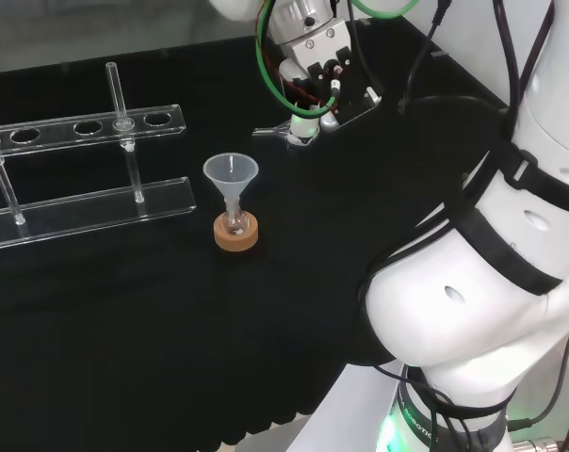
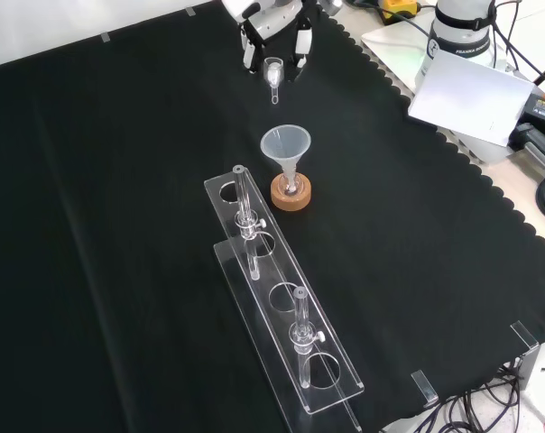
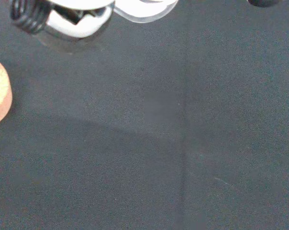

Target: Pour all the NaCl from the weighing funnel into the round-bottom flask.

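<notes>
The hand hangs above the cloth at the top of the front view, its fingers pinching a small clear weighing funnel whose spout points down-view toward the flask. The flask sits in a cork ring near the cloth's middle with a clear funnel in its neck, apart from the hand. Just beside it stands a clear rack with empty holes.

A clear test-tube rack with empty holes stands on black cloth.
</notes>
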{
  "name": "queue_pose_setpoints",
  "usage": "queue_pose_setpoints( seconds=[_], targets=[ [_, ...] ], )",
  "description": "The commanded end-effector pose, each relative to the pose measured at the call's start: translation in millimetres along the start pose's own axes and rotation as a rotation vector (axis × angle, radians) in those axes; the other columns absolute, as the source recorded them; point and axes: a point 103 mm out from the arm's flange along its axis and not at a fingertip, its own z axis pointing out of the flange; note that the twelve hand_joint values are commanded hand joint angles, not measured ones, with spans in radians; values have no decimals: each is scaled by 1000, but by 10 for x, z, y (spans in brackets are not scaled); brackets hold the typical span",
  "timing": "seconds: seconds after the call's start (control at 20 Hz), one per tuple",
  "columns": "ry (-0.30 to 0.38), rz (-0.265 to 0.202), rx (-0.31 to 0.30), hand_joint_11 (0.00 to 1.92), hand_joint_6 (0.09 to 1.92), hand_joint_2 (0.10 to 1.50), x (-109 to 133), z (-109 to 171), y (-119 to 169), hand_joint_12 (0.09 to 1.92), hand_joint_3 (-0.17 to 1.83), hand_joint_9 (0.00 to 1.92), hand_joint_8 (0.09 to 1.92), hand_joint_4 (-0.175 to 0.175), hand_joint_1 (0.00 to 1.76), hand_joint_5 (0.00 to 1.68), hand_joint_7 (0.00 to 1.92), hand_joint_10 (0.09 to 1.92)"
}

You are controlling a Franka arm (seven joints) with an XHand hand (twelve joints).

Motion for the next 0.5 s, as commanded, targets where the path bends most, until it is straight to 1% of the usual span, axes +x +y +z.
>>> queue_pose_setpoints(
  seconds=[0.05, 0.15, 0.4, 0.5],
  targets=[
    [-24, -15, 26, 1500, 665, 679, 98, -39, 19, 593, 623, 1612, 371, 175, 1120, 1271, 1339, 87],
    [-48, -11, 36, 1501, 665, 679, 125, -55, 40, 592, 623, 1612, 369, 175, 1120, 1271, 1339, 87],
    [-98, -28, 54, 1503, 664, 679, 171, -43, 111, 590, 622, 1613, 367, 175, 1120, 1272, 1341, 87],
    [-102, -35, 58, 1503, 663, 679, 177, -28, 128, 590, 622, 1613, 366, 175, 1120, 1272, 1341, 87]
  ],
)
